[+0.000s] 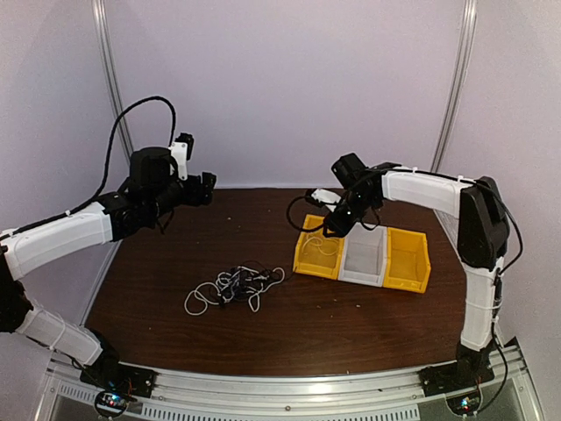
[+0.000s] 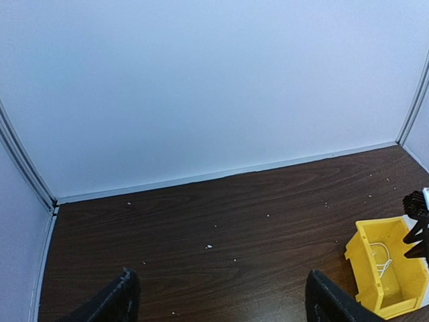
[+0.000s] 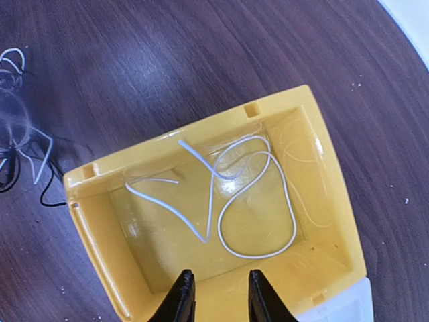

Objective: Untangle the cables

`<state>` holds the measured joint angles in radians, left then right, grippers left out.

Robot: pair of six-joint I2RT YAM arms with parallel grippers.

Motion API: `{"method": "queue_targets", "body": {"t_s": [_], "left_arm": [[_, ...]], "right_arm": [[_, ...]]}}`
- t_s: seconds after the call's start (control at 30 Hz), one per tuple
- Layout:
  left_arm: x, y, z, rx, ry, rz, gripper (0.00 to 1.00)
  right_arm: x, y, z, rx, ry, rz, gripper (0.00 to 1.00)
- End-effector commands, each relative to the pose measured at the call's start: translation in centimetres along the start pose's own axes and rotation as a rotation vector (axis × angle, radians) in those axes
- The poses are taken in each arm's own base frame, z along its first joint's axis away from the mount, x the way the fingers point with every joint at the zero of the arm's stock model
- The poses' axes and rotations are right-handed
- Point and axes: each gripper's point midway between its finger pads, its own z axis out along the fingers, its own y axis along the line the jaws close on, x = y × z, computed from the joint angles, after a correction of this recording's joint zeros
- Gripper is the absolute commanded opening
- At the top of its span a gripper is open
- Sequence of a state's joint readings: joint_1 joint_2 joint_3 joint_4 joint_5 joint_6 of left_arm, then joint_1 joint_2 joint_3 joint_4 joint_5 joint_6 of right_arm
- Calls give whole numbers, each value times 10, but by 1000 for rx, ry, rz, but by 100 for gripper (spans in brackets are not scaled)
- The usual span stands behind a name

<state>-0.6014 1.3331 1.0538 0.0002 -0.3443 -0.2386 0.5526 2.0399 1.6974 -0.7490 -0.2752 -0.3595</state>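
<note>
A knotted clump of thin black and white cables [image 1: 237,287] lies on the brown table, left of centre. Its edge shows at the left of the right wrist view [image 3: 13,134]. One loose white cable [image 3: 255,201] lies coiled inside the left yellow bin [image 3: 328,201], which also shows in the top view [image 1: 317,256]. My right gripper [image 3: 216,275] hovers over that bin, its jaws a little apart and empty; it also shows in the top view [image 1: 337,224]. My left gripper [image 2: 221,274] is wide open and empty, held high at the far left [image 1: 206,184], away from the clump.
A white bin [image 1: 364,259] and a second yellow bin [image 1: 408,260] stand in a row to the right of the first. The left wrist view shows the first yellow bin [image 2: 365,258] with the white cable [image 2: 383,258] in it. White walls enclose the table.
</note>
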Motion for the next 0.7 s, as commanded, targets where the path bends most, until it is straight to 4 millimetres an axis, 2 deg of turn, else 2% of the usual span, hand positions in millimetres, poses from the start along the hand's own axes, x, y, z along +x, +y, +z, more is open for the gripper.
{"method": "queue_targets", "body": {"t_s": [0.0, 0.13, 0.23, 0.33, 0.37, 0.43, 0.5, 0.53, 0.67], "left_arm": [[-15, -1, -4, 10, -57, -5, 86], [-13, -2, -3, 17, -51, -3, 86], [-8, -4, 1, 21, -38, 4, 87], [0, -5, 6, 9, 27, -3, 89], [-2, -6, 6, 14, 66, -27, 89], [9, -13, -1, 58, 171, -55, 87], [24, -19, -13, 108, 220, -108, 84], [37, -21, -19, 131, 247, -131, 83], [113, -29, -38, 209, 418, -199, 63]], "right_arm": [[-13, 9, -45, 12, -53, -31, 29], [-23, 23, -66, -13, -105, -74, 30], [-32, 43, -75, -32, -142, -156, 30], [-42, 71, -83, -73, -179, -255, 30], [-44, 83, -86, -98, -193, -293, 30], [-52, 106, -95, -139, -241, -362, 30], [-57, 128, -99, -186, -281, -411, 29], [-60, 139, -100, -208, -297, -434, 29], [-61, 171, -92, -252, -318, -509, 28]]}}
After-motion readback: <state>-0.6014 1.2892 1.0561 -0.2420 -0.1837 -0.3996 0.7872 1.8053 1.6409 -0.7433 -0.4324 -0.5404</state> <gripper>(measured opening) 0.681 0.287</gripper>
